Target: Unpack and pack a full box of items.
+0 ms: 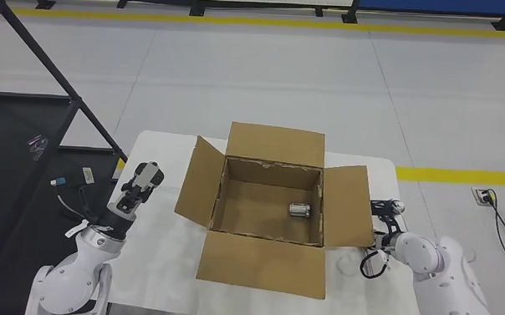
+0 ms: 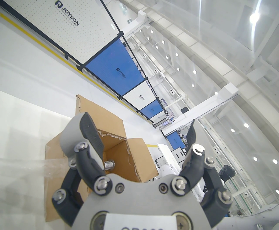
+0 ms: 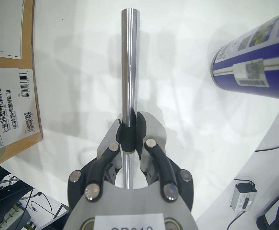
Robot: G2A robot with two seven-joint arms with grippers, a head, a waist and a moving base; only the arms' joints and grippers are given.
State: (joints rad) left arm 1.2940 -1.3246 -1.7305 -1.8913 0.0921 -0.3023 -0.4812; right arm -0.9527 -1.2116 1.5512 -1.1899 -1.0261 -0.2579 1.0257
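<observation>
R gripper [image 3: 130, 127] squeezes the shiny rod [image 3: 129, 54], not in the middle. Looks hard, heavy, slippy: mid grab is safer. L gripper [image 2: 139, 126] is wide open, holding nothing.

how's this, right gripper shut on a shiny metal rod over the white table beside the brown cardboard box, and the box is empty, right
The brown cardboard box is not empty: the top view shows a small silver metal cylinder on its floor. The right gripper is shut on the shiny metal rod, as said.
</observation>
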